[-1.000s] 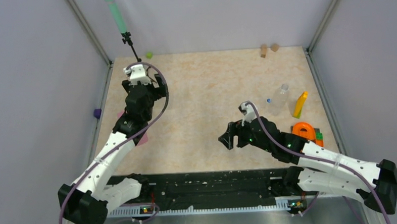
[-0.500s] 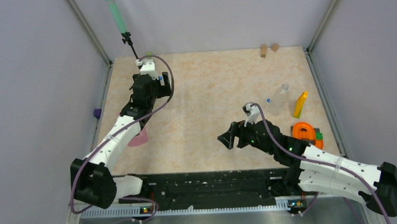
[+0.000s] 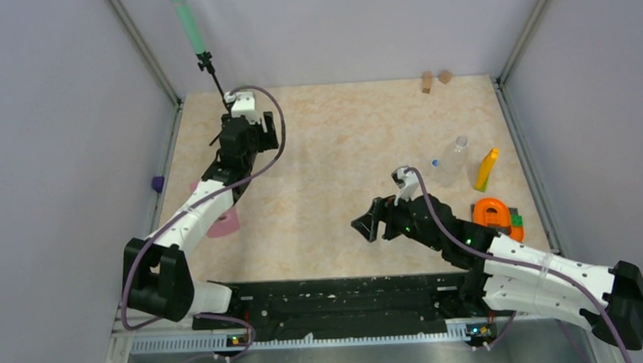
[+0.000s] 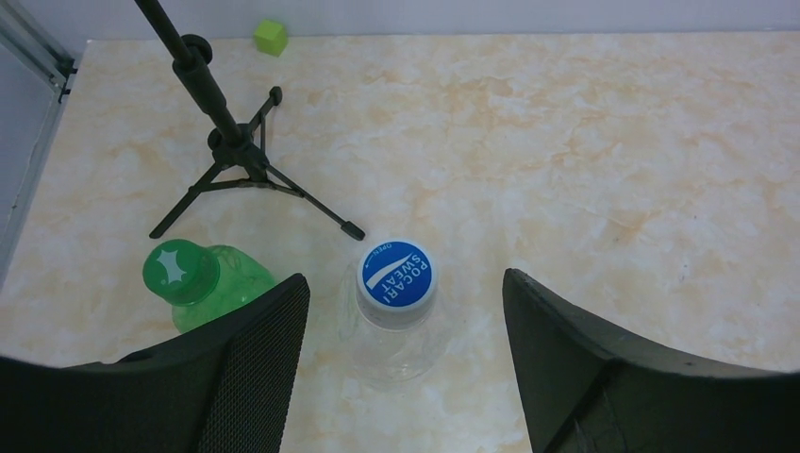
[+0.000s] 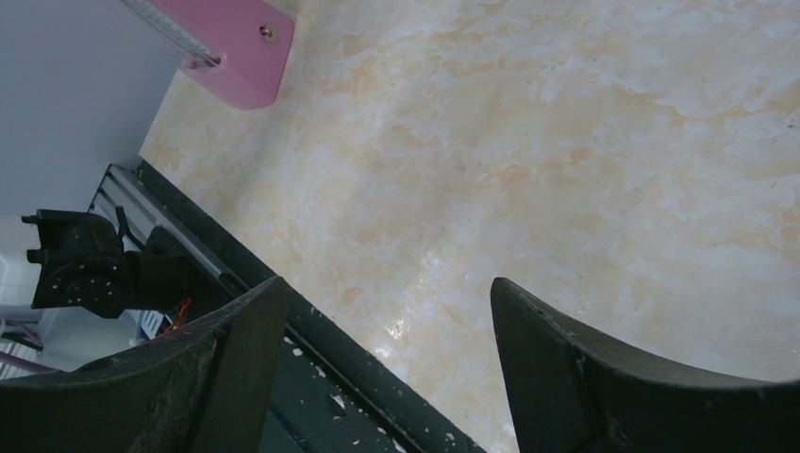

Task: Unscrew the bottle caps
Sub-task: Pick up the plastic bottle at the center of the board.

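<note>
Left claw (image 4: pixel 406 279): released, jaws astride the clear bottle (image 4: pixel 391 347), not touching it. Right claw (image 5: pixel 387 288): released, empty. Blue cap (image 4: pixel 397 272): just off the tripod (image 4: pixel 236 156) foot, with the green cap (image 4: pixel 175 271) beside it. The bottle is probably light, thin-walled and easily tipped; hold it by the cap rim. Open bench (image 4: pixel 585 142) lies away from the tripod.

Clear plastic bottle (image 4: pixel 391 344), smooth printed cap (image 4: pixel 397 273), faintly glossy tabletop (image 4: pixel 585 142).

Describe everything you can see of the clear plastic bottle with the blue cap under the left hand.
The clear, colourless plastic bottle stands upright on the marbled beige tabletop, seen from above. Its round blue screw cap, printed POCARI SWEAT in white, is still on. It sits between the left hand's open fingers, untouched by either, beside a translucent green bottle.
</note>
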You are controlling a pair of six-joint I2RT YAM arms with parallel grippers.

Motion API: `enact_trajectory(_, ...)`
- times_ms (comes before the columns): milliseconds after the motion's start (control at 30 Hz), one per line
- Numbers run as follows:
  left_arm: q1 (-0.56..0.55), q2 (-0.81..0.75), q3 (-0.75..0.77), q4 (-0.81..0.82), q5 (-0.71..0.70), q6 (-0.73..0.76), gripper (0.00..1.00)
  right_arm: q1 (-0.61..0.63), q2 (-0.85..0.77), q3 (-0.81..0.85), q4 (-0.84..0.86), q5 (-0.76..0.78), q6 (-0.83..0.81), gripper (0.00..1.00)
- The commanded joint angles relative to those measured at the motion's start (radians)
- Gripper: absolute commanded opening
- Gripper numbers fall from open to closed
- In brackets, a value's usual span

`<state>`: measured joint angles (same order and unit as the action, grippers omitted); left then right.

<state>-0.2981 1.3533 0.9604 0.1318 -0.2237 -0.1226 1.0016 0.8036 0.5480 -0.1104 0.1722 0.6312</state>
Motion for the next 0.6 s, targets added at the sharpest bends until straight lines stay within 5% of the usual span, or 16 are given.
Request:
enact_trajectory(0,0.01,0.024,0.002,0.099,0.011,0.026,0.75,0.014,0.007,-0.002,0.04,0.013,-0.006,0.77)
enact_trajectory(333,0.013,0.059,-0.019,0.137,0.011,0.033,0.73,0.014,0.011,-0.008,0.04,0.015,-0.005,0.77)
enact_trajectory(567,0.014,0.072,-0.043,0.167,0.009,0.051,0.43,0.015,0.019,-0.014,0.047,0.021,-0.005,0.77)
